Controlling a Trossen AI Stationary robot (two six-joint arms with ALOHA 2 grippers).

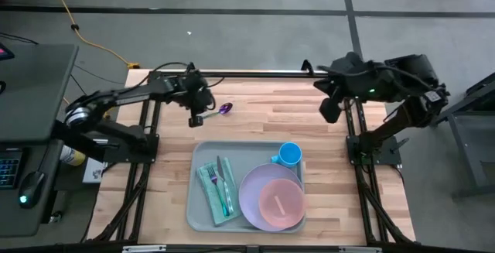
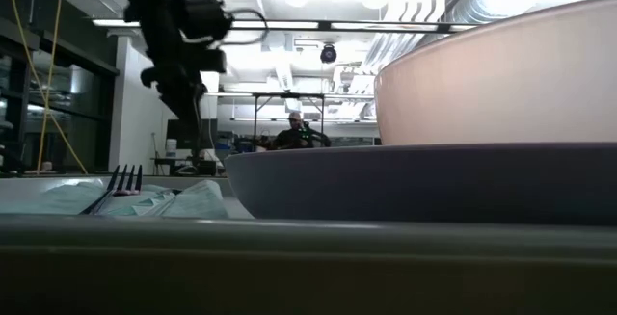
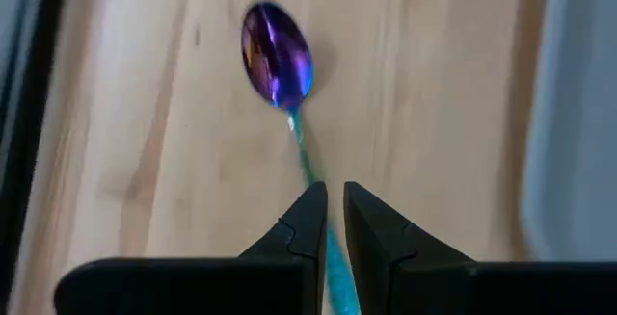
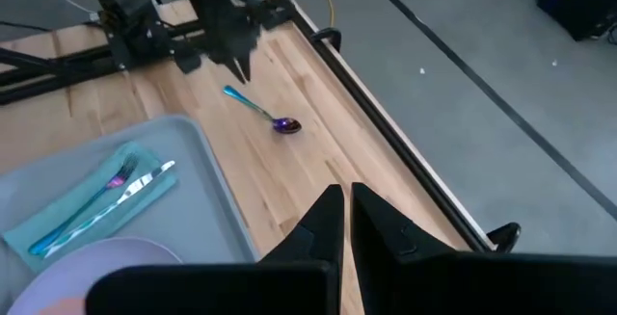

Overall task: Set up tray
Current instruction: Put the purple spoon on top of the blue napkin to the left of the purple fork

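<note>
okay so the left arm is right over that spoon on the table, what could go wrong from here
The left gripper has its fingers nearly together above the thin handle of the spoon, which lies flat on the wood. They may scrape the table or pinch off-center, so the spoon could twist or slip.

The tray already holds a napkin with fork, a cup and a plate, so a carried spoon could clip them.

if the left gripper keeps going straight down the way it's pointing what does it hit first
Most likely the spoon: the left gripper hovers over its teal handle, fingers nearly together, with the bare wooden table beneath. How high it hangs above the handle is unclear.
</note>
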